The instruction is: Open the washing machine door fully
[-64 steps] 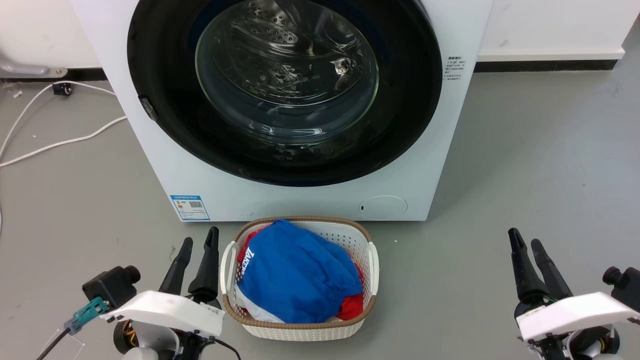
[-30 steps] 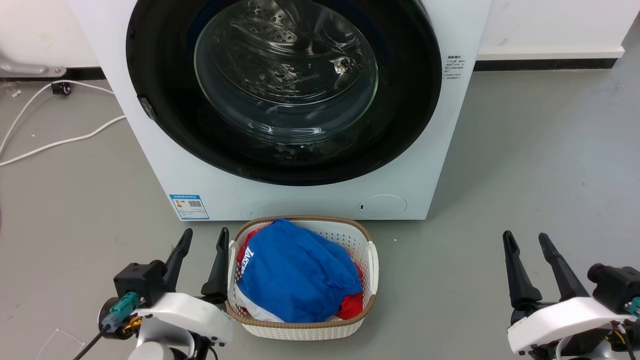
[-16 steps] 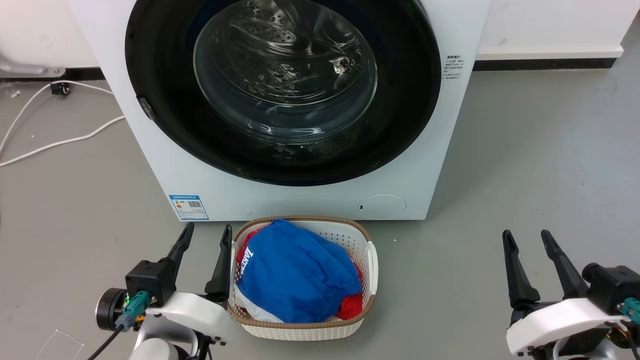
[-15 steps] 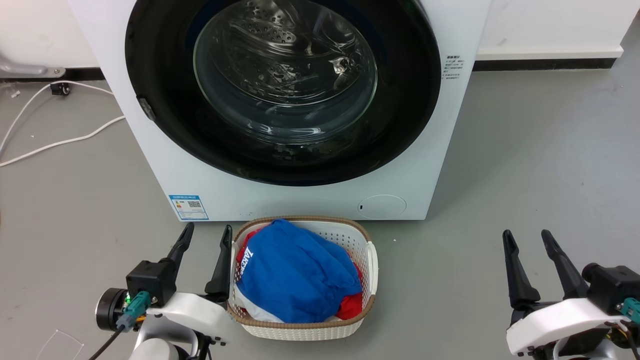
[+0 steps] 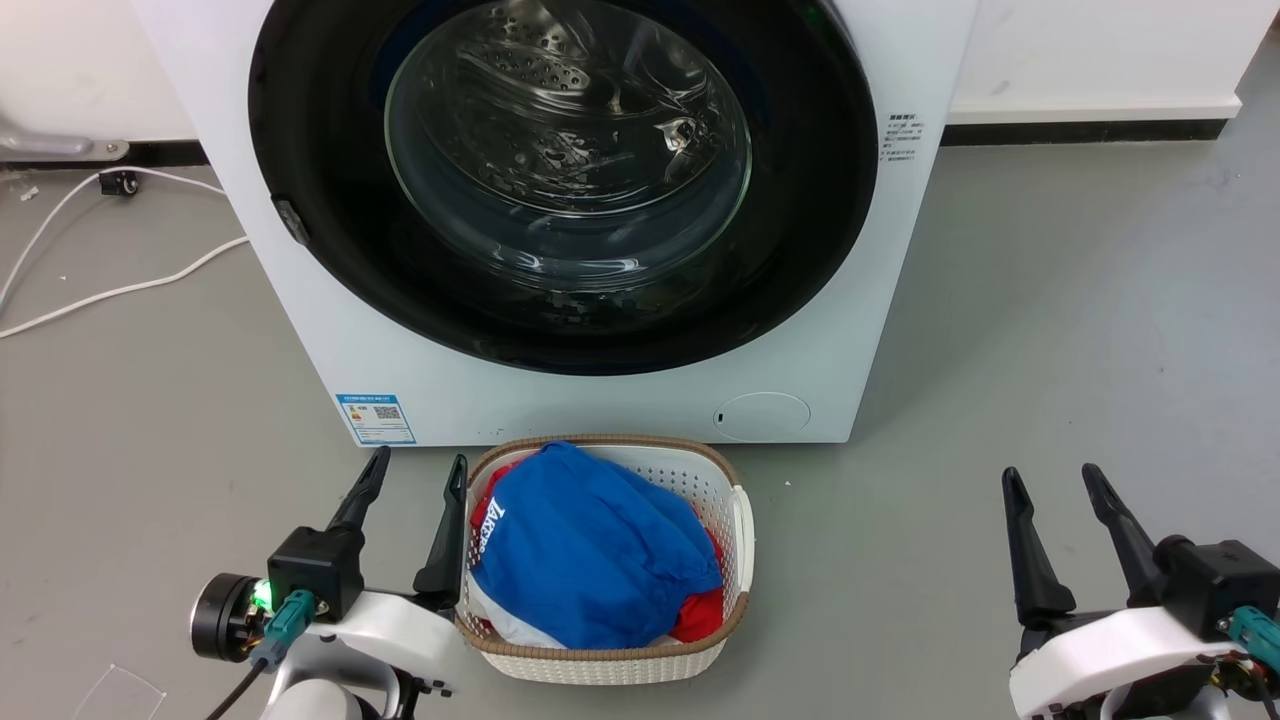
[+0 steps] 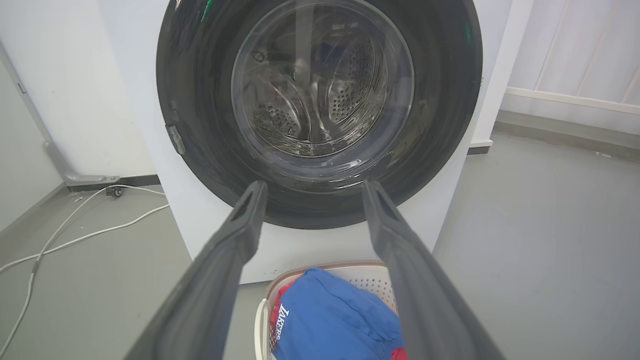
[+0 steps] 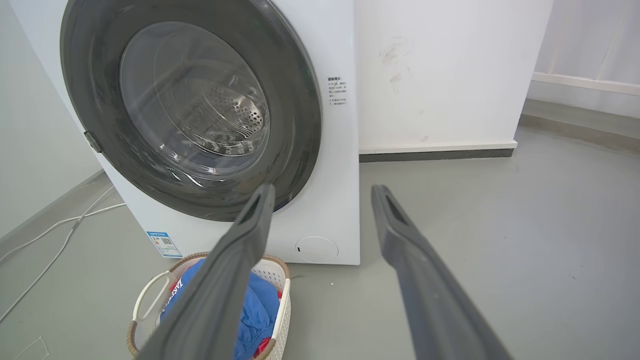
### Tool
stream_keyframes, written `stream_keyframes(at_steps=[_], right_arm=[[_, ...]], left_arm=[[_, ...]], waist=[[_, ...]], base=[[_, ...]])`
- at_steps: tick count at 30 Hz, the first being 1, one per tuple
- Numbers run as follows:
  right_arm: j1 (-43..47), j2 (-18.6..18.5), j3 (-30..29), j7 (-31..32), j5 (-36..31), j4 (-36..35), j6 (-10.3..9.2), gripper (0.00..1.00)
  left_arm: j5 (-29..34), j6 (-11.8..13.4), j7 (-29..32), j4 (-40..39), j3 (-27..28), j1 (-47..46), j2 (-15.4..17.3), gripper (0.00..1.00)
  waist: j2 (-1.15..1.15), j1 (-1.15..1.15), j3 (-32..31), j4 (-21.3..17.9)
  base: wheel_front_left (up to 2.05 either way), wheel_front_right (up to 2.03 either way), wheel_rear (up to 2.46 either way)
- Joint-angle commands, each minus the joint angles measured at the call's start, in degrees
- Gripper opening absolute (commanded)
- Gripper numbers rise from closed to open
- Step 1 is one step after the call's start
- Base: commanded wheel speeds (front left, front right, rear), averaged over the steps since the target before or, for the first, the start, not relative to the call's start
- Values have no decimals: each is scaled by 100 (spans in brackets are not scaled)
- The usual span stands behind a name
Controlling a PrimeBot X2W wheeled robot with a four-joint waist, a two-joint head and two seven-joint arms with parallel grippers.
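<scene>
The white washing machine (image 5: 620,400) (image 6: 210,235) (image 7: 330,165) stands straight ahead. Its round glossy black door (image 5: 810,200) (image 6: 440,100) (image 7: 295,100) lies flat against the front, and the steel drum shows through the clear glass window. A small latch tab (image 5: 291,221) sits on the door's left rim. My left gripper (image 5: 418,472) (image 6: 312,192) is open, low at the left of the basket, well short of the door. My right gripper (image 5: 1047,479) (image 7: 322,195) is open too, off to the machine's right over bare floor. Nothing is held by either.
A white woven laundry basket (image 5: 735,520) (image 6: 372,275) (image 7: 280,275) with blue and red clothes sits on the grey floor right in front of the machine. White cables (image 5: 110,290) trail across the floor at the left. A white wall (image 7: 440,75) runs behind at the right.
Both grippers' fingers are still open. The left wrist has rolled so its camera block now sits beneath the fingers. The view has shifted slightly.
</scene>
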Motion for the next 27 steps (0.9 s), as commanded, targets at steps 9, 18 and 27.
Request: stream_keyframes(at_steps=[9, 18, 27], right_arm=[[-2, 21, 21, -116, -274, -9, 12, 100], [-27, 23, 33, -145, -337, 63, 6, 100], [-40, 23, -50, -90, -29, 153, 6, 0]], left_arm=[[268, 7, -128, 89, 72, -71, -46, 100], [323, 5, -165, 201, 153, -46, -92, 100], [261, -10, -164, 288, 220, -63, -132, 100]], waist=[[0, 0, -2, -8], [0, 0, -24, -30], [0, 0, -19, -41]], base=[[0, 0, 0], [0, 0, 0], [0, 0, 0]])
